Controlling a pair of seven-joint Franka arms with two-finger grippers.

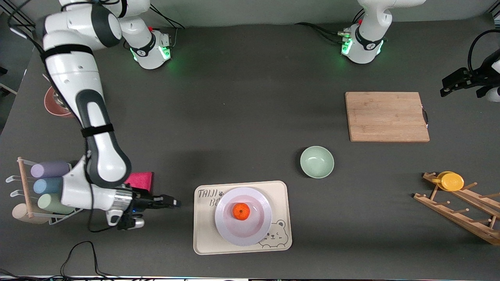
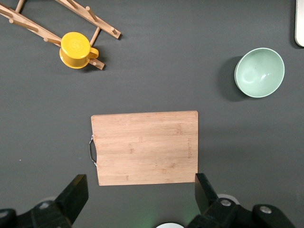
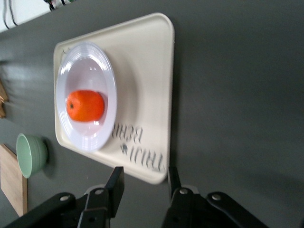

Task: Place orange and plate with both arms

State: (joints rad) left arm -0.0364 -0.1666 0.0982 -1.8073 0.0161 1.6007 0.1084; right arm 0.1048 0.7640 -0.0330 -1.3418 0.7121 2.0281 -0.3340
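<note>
The orange [image 1: 241,211] [image 3: 85,105] lies in the middle of the white plate [image 1: 258,230] [image 3: 85,47]. The plate rests on a cream bear-print tray [image 1: 281,203] [image 3: 147,71] near the front camera. My right gripper [image 1: 175,203] [image 3: 145,173] is low beside the tray's edge toward the right arm's end. It is open, holds nothing, and a small gap separates it from the tray. My left gripper [image 1: 447,86] [image 2: 140,190] hangs open and empty high over the table at the left arm's end, beside the cutting board.
A mint-green bowl [image 1: 316,161] [image 2: 259,72] stands between the tray and a wooden cutting board [image 1: 386,116] [image 2: 145,147]. A yellow cup [image 1: 452,181] sits on a wooden peg rack [image 1: 461,214]. A cup rack [image 1: 47,187] and pink sponge [image 1: 140,180] lie by the right arm.
</note>
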